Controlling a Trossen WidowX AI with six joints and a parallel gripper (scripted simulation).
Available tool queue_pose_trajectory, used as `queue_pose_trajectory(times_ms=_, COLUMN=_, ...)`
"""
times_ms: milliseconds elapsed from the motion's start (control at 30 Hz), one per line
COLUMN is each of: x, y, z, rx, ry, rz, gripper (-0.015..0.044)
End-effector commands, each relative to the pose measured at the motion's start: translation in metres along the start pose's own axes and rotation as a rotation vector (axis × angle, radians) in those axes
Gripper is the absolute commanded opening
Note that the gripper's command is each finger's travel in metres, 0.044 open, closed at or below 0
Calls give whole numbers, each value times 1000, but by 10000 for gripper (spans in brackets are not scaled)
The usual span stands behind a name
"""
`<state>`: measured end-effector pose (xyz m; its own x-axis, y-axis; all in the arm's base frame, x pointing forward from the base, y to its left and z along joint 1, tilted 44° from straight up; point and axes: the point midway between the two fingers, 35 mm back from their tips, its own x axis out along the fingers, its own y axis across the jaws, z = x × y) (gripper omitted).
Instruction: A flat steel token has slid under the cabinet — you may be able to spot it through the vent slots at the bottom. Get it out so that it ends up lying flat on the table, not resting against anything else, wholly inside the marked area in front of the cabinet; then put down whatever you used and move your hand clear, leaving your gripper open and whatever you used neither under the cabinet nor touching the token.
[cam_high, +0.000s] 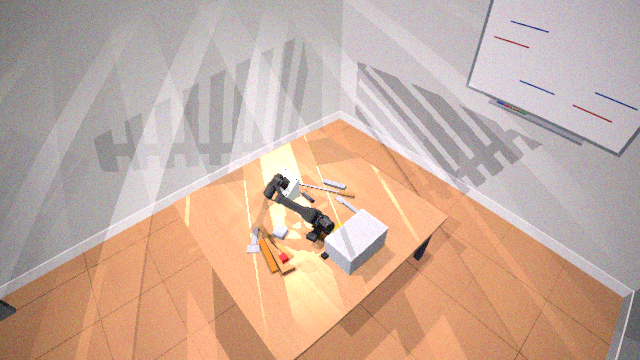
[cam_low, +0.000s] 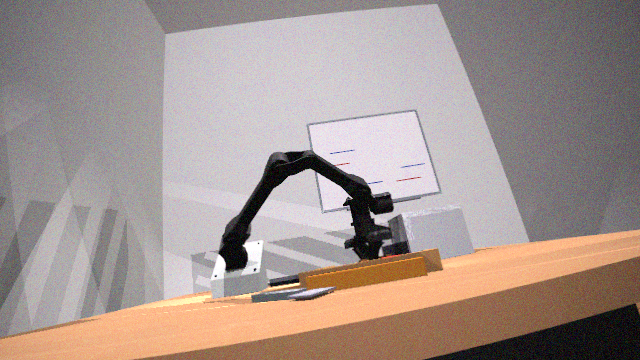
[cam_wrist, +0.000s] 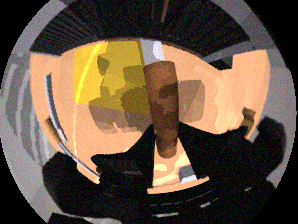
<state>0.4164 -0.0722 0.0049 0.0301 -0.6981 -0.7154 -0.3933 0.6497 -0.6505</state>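
Observation:
My gripper (cam_high: 316, 235) (cam_low: 367, 251) (cam_wrist: 162, 124) is low over the table, right in front of the white cabinet (cam_high: 356, 240) (cam_low: 432, 231). It is shut on a brown wooden stick (cam_wrist: 161, 106) that points forward at the cabinet's dark slotted bottom edge (cam_wrist: 127, 12). The yellow marked area (cam_wrist: 107, 72) lies on the table just left of the stick, in front of the slots. The steel token does not show clearly in any view.
An orange bar (cam_high: 268, 256) (cam_low: 365, 274), a small red block (cam_high: 283, 258) and flat grey pieces (cam_high: 280, 231) (cam_low: 292, 294) lie left of the gripper. More grey bars (cam_high: 334, 184) and a thin rod (cam_high: 320, 189) lie to the right of the arm's base (cam_high: 289, 184) (cam_low: 240, 275).

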Motion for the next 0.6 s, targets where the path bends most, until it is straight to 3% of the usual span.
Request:
queue_pose_trajectory(times_ms=0, x=1, y=9, z=-1, rx=-17, ry=6, rz=4, gripper=0)
queue_pose_trajectory(times_ms=567, x=1, y=24, z=-1, rx=-17, ry=6, rz=5, gripper=0)
